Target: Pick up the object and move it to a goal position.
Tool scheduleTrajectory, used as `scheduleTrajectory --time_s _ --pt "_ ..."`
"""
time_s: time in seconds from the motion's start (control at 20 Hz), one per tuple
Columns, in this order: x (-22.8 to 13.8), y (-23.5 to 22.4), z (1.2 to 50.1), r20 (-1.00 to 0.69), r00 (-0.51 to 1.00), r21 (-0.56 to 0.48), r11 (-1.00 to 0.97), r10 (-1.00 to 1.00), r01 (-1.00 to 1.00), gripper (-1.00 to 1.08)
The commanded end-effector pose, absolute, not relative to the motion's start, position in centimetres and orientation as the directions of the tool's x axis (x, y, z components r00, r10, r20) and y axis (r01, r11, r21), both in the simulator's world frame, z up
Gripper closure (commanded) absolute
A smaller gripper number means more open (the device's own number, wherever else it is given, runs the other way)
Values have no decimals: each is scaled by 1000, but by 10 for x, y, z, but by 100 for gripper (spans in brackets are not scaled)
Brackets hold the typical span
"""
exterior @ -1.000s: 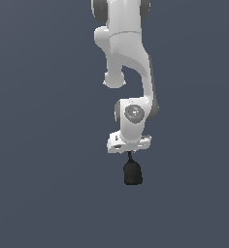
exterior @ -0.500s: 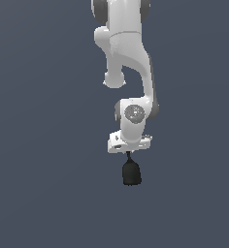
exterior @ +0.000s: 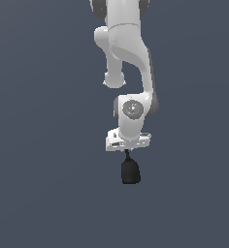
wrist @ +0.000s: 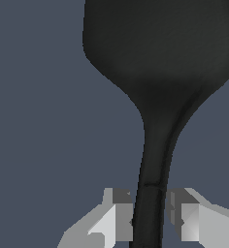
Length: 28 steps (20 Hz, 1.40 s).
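- Exterior view: the view looks slightly different from half a second ago. The white arm [exterior: 128, 53] has moved a little up and to the left, and the object [exterior: 130, 171] has moved with it.
- The gripper [wrist: 149, 215] is closed on the object's thin black stem [wrist: 153, 193]. One grey finger [wrist: 122, 215] sits on each side of it.
- The object is held up in the air, right below the gripper, with plain dark grey all around it.
- It is small and dull black, shaped like a little sack with round shoulders and a flat bottom.
- It is thinner than the white gripper.
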<state>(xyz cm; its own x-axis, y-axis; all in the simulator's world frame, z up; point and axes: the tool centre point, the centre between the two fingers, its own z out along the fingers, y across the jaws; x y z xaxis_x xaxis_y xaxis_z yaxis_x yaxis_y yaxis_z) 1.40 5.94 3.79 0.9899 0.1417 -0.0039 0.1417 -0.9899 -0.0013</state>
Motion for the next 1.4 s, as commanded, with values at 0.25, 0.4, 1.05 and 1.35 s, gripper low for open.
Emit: scheduleTrajectory --time_s 0.25,0.4,1.05,1.35 --pt "18 38 95 -1 990 -1 -990 141 141 108" --pt "20 26 126 -1 990 -1 -990 141 141 108" --pt "31 -29 275 0 990 -2 -990 141 141 108" --pt "36 -52 338 0 990 -2 -990 141 141 108"
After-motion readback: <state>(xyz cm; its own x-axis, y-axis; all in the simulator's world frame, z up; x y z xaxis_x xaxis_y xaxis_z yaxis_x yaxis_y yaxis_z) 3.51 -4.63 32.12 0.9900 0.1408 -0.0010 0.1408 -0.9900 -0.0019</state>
